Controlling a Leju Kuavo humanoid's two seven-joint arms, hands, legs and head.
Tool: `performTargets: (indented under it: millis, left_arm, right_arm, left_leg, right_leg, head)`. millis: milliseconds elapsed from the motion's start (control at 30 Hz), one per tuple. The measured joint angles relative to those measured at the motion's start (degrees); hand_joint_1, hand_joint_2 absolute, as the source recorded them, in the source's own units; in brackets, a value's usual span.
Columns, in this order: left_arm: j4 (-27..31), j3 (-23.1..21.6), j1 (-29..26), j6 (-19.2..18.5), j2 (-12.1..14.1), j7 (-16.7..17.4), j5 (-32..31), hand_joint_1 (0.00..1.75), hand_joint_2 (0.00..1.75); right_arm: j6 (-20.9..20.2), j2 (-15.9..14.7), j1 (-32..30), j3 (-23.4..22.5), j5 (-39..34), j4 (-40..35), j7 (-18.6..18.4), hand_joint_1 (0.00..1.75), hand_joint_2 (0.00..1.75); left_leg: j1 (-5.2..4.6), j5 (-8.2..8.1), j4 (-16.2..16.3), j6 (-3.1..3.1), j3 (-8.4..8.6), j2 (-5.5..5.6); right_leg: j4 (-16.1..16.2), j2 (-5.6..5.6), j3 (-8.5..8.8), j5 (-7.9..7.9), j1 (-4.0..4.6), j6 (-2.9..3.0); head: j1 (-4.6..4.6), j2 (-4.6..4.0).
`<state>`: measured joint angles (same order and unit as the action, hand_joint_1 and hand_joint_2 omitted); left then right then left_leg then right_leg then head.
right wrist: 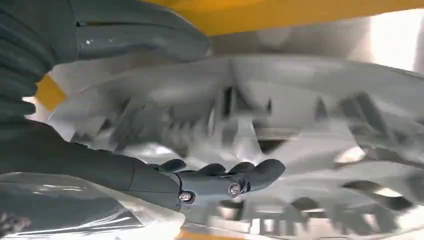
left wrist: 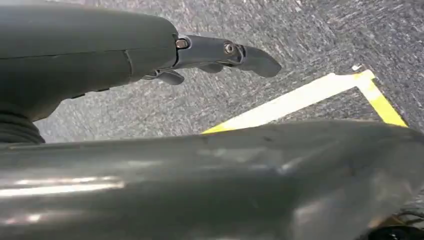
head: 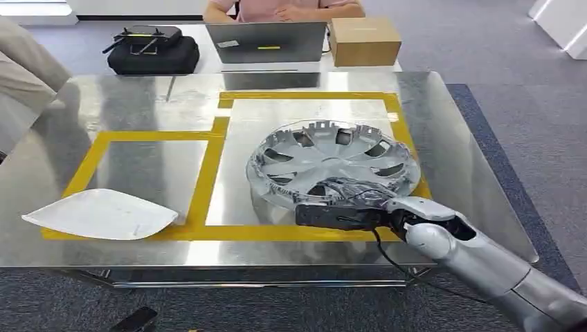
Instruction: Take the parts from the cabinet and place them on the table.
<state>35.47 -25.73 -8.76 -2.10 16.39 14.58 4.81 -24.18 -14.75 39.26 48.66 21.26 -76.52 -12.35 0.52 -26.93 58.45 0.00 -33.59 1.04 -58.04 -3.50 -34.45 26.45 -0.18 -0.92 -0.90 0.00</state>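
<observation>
A silver wheel cover (head: 332,162) sits inside the right yellow-taped square on the steel table (head: 457,138). My right hand (head: 339,207) reaches in from the near right and holds the cover's near rim. In the right wrist view the thumb (right wrist: 140,37) lies on one side of the wheel cover (right wrist: 300,115) and the fingers (right wrist: 220,182) on the other. A flat white part (head: 100,214) lies at the near left, across the tape of the left square. My left hand (left wrist: 220,55) hangs over grey carpet with its fingers stretched out and nothing in them.
Beyond the table stand a laptop (head: 266,41), a cardboard box (head: 364,40) and a black bag (head: 154,52), with a person (head: 284,8) seated behind them. Another person's sleeve (head: 24,76) is at the left edge. Yellow floor tape (left wrist: 295,100) lies below my left hand.
</observation>
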Motion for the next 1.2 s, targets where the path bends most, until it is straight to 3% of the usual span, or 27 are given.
performTargets:
  millis: [200,633,700,767,867,1067,1133,1167,1200]
  left_arm:
    - [-0.24,-0.96,0.05,-0.79,0.63,-3.06,2.45,0.00,0.00]
    - [-1.27,-4.11,-0.01,-0.66,1.44,-5.57,5.64,0.00,0.00]
    - [-1.25,-4.39,-0.36,0.27,1.46,-5.84,6.49,0.00,0.00]
    - [-0.36,-5.07,-1.29,2.64,1.55,-4.68,7.19,0.00,0.00]
    - [2.93,-6.14,-3.16,5.03,2.03,-2.16,8.37,0.00,0.00]
    - [6.66,-8.48,-4.51,6.71,2.99,-0.72,9.29,0.00,0.00]
    - [7.17,-8.74,-4.55,7.08,3.19,-0.70,9.62,0.00,0.00]
    - [7.43,-9.01,-4.55,7.43,3.23,-0.68,9.77,0.00,0.00]
    - [7.63,-9.38,-4.53,7.63,3.26,-0.68,10.08,0.00,0.00]
  right_arm:
    - [-3.80,-0.70,7.06,3.99,-11.98,-3.12,-2.01,0.00,1.75]
    - [-4.13,-3.76,17.28,13.05,-14.67,-8.31,-3.15,0.00,1.75]
    - [1.44,-4.15,18.24,14.67,-6.61,-9.66,-3.89,0.00,1.75]
    - [8.04,-4.35,18.15,15.71,8.53,-11.82,-4.81,0.00,1.75]
    - [12.40,-4.42,15.42,15.87,20.33,-14.76,-4.98,0.00,1.75]
    - [15.71,-4.42,10.50,15.80,27.94,-18.86,-5.02,0.00,1.75]
    - [17.25,-4.42,9.42,15.38,30.64,-19.82,-4.63,0.00,1.75]
    - [18.15,-4.44,8.68,14.99,31.91,-20.37,-4.41,0.00,1.75]
    - [18.85,-4.44,8.06,14.44,32.60,-20.85,-4.17,0.00,1.75]
  left_leg:
    - [0.00,0.00,0.00,0.00,0.01,0.00]
    - [0.00,0.00,0.00,0.00,0.01,0.00]
    - [0.00,0.00,0.00,0.00,0.01,0.00]
    - [0.01,-0.01,0.00,-0.01,0.02,-0.01]
    - [-0.08,-0.11,0.20,0.14,0.00,-0.01]
    - [-0.35,-0.31,0.36,0.54,-0.03,0.06]
    - [-0.50,0.14,0.38,0.99,0.03,0.03]
    - [0.07,0.89,-0.79,1.51,0.28,-0.39]
    - [0.13,1.29,-1.28,1.73,0.40,-0.85]
  right_leg:
    - [0.00,0.01,0.00,0.00,0.00,0.00]
    - [0.00,0.01,0.01,-0.01,0.00,0.00]
    - [0.00,0.01,0.00,0.00,0.01,0.00]
    - [0.01,-0.04,-0.01,0.01,0.02,0.01]
    - [0.12,-0.04,0.02,-0.02,-0.06,-0.04]
    - [0.14,-0.06,0.05,-0.02,-0.37,-0.45]
    - [0.44,-0.24,0.17,-0.53,-0.53,-0.98]
    - [0.34,-0.16,0.03,-0.25,-0.30,-1.22]
    - [-0.43,1.24,-0.64,1.15,-0.32,-1.35]
  head:
    - [0.02,0.00]
    - [0.00,0.00]
    - [-0.02,0.00]
    - [-0.04,0.00]
    - [0.02,0.00]
    - [0.04,0.00]
    - [0.07,0.00]
    - [0.02,0.00]
    - [-0.09,0.00]
